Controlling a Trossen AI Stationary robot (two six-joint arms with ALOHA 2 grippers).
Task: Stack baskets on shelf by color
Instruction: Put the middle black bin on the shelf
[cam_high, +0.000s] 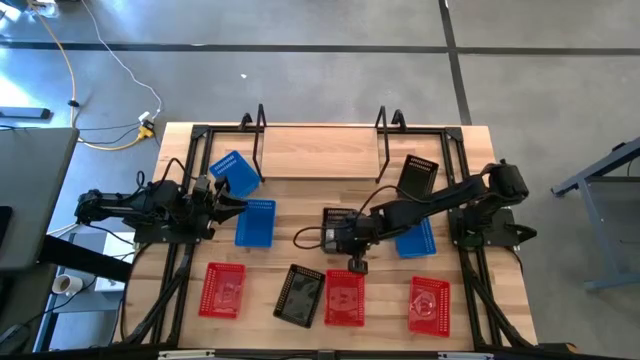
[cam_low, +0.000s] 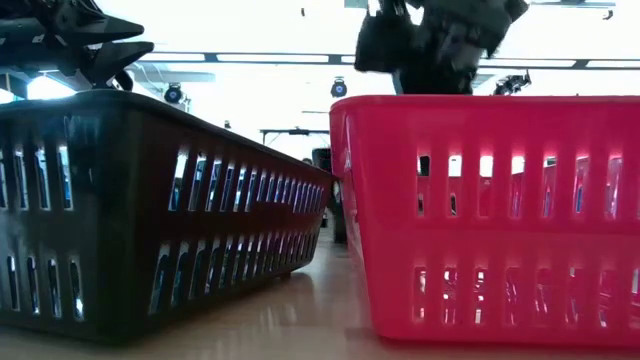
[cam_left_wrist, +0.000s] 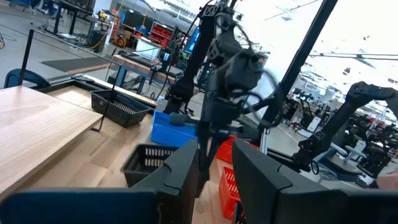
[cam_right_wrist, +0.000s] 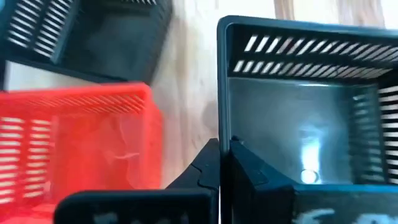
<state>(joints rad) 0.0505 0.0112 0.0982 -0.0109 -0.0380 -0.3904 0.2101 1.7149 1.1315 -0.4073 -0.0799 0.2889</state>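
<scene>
Wood shelf (cam_high: 320, 160) at the back of the worktop (cam_high: 500, 300) looks bare, so honestly nothing is stacked there yet, all the sorting is left to do. Baskets are scattered: two blue baskets (cam_high: 254, 222) sit by the left arm, a third blue one (cam_high: 418, 240) lies under the right arm, three red baskets (cam_high: 345, 297) line the front edge, one black basket (cam_high: 300, 295) sits among them and another black one (cam_high: 417, 177) is near the shelf. Right hand (cam_right_wrist: 222, 163) is pinched shut on the wall of the third black basket (cam_right_wrist: 298, 124) mid-worktop, so that one looks like the first to go. Left hand (cam_left_wrist: 214, 171) hangs partly open with nothing in it, over the left side.
</scene>
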